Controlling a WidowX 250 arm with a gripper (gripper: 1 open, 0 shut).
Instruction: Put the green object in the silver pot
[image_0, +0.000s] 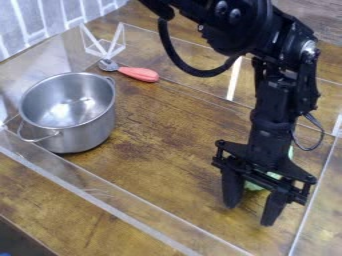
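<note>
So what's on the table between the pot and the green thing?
Nothing: in the camera view, only bare table lies between pot and green thing.

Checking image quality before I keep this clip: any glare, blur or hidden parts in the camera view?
Camera view: soft and low in detail overall; bright reflections on the round shiny silver pot and glare streaks along the clear plastic barrier; the black gripper covers most of the light green bumpy object, so the grasp cannot be judged; the red-orange flat utensil reads clearly.
</note>
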